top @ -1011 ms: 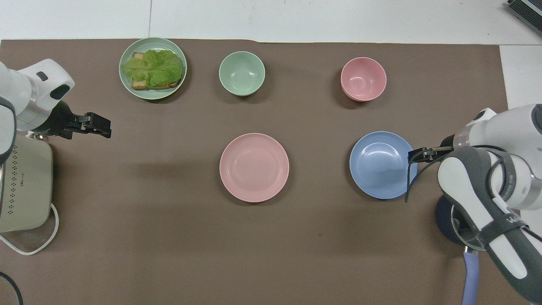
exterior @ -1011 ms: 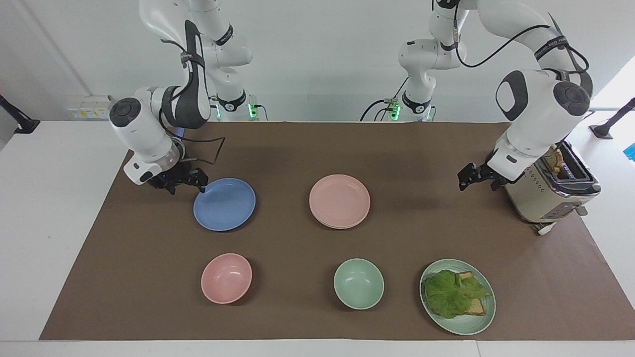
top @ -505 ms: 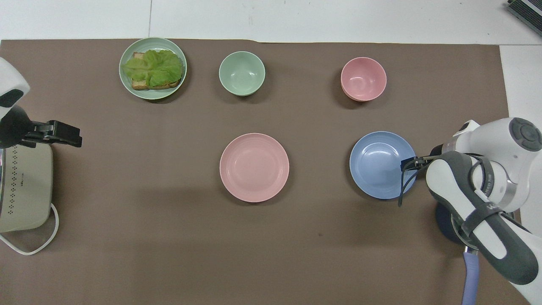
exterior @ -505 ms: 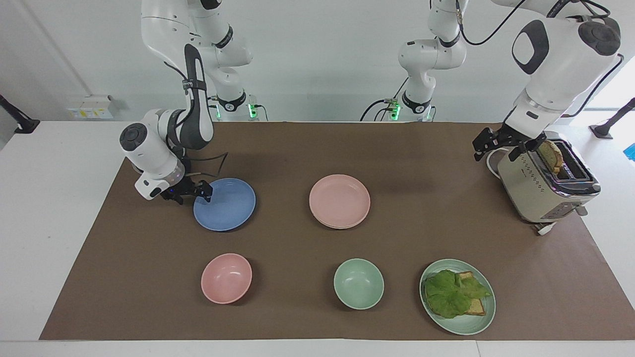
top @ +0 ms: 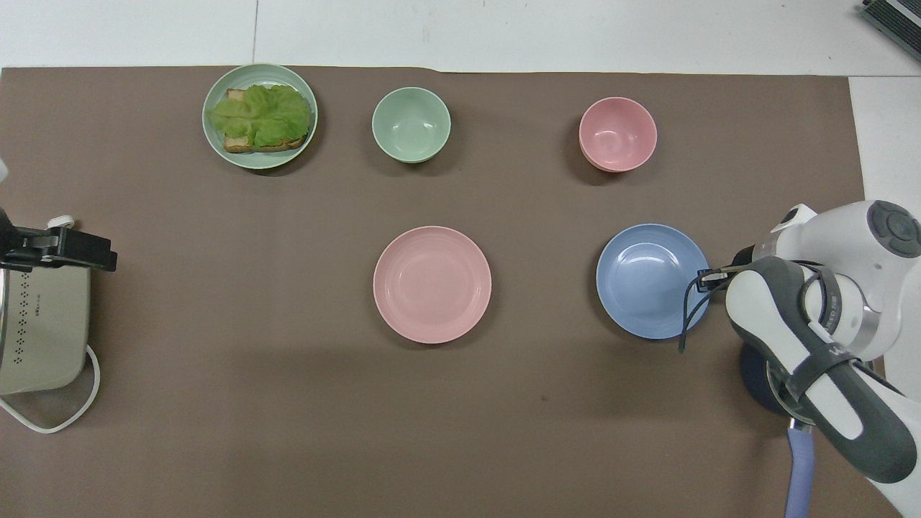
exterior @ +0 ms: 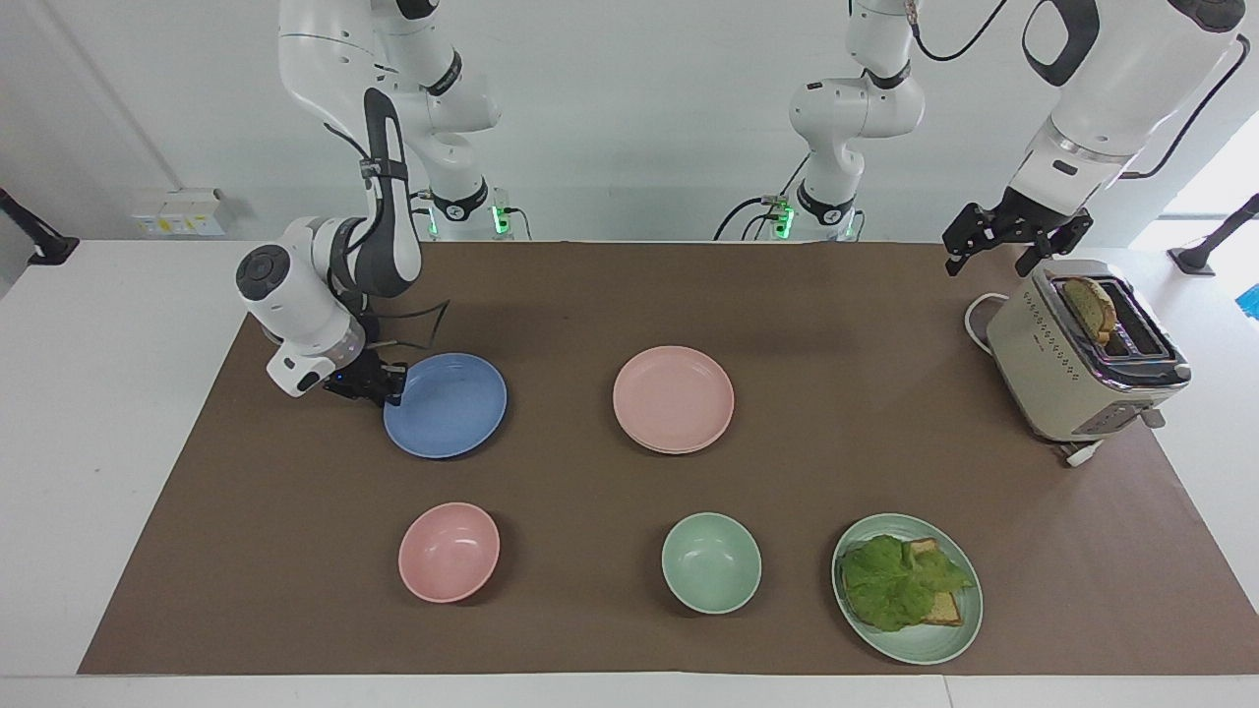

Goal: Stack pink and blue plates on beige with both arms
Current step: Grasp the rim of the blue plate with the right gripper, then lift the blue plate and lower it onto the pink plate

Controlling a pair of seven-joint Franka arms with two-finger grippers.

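The blue plate (exterior: 448, 405) (top: 647, 280) lies on the brown mat toward the right arm's end. My right gripper (exterior: 390, 379) (top: 708, 278) is low at that plate's rim and closing on it. The pink plate (exterior: 674, 396) (top: 432, 283) sits at the middle of the mat, stacked on another plate of which only a thin rim shows. Otherwise the beige plate is hidden. My left gripper (exterior: 989, 258) (top: 106, 253) hangs open and empty in the air, over the toaster (exterior: 1082, 359).
The toaster (top: 39, 331) holds a bread slice (exterior: 1090, 307) at the left arm's end. Farthest from the robots stand a pink bowl (exterior: 449, 552), a green bowl (exterior: 710, 562) and a green plate (exterior: 934, 644) with lettuce on toast. A lilac handle (top: 797, 471) shows under the right arm.
My right gripper has moved onto the blue plate's rim and is closing on it, nudging the plate slightly. The left arm has risen and drawn back over the toaster.
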